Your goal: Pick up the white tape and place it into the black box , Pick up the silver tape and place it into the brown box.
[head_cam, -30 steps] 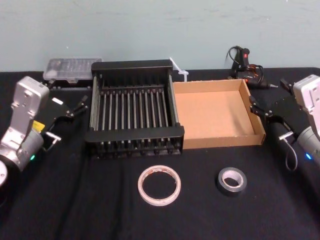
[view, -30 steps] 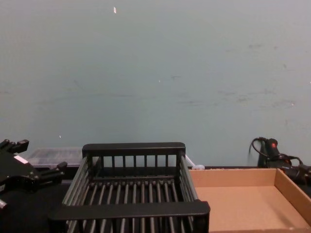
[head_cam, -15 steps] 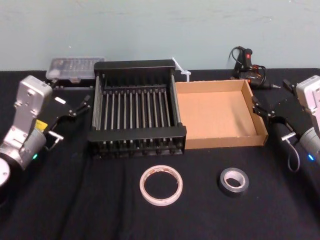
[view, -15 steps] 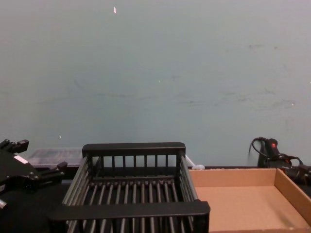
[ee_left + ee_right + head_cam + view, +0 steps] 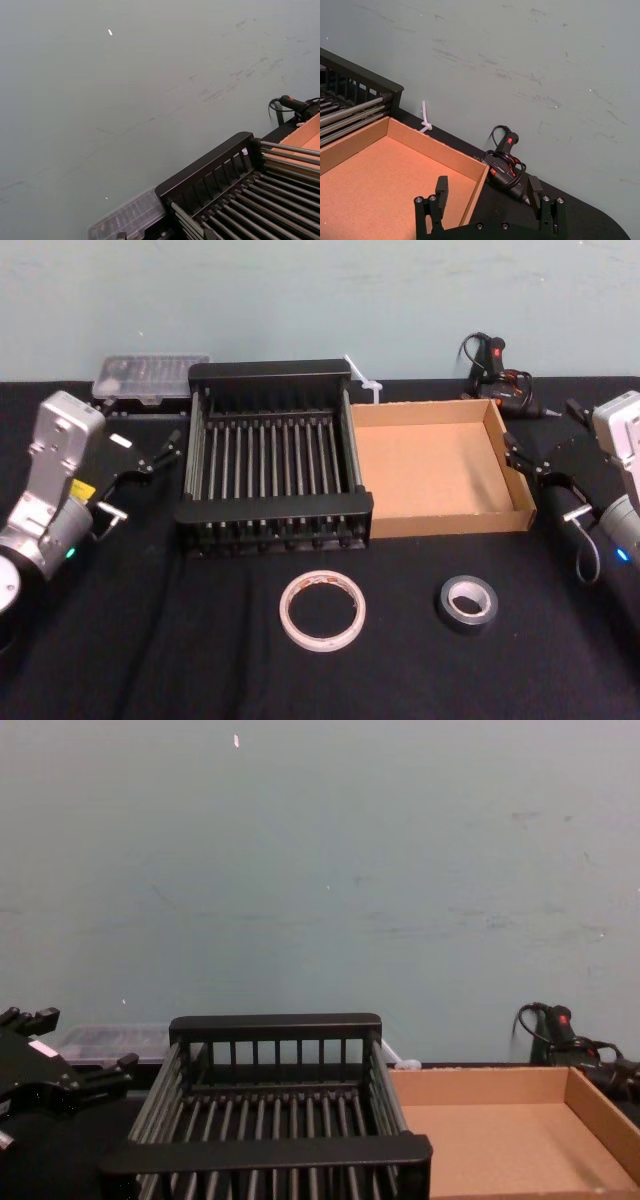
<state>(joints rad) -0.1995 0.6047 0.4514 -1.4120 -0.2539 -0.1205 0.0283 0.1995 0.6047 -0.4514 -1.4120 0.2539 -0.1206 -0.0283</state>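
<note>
Nearest the robot, on the black tablecloth [image 5: 150, 640]: large thin white ring of tape [image 5: 322, 611], lying flat, wide hole up, in front of the black crate and apart from it. To its right, well apart: small thick dark grey roll of silver tape [image 5: 467, 602], also flat, in front of the cardboard tray's near wall, not touching it.

Further back, centre: black plastic slatted crate [image 5: 275, 512] with thick flat rims, nothing seen inside. Touching or just beside its right wall: shallow tan cardboard tray [image 5: 437, 522] with low walls, floor bare.

Left of the crate: left gripper [image 5: 142, 471], off the cloth, jaws parted with nothing between them, tips pointing toward the crate's left wall; seen from the chest at lower left [image 5: 60, 1065]. Right of the tray: right gripper [image 5: 543, 477], jaws spread wide, holding nothing, close beside the tray's right wall; in the right wrist view [image 5: 487, 197] the two fingers straddle the tray's far right corner from above.

At the back: clear plastic compartment case [image 5: 148, 376] behind the crate's left corner; white cable tie [image 5: 360, 380] behind the joint of crate and tray; black glue gun with red switch and coiled cord [image 5: 493, 368] behind the tray's right corner. Pale teal wall [image 5: 320, 870] beyond.
</note>
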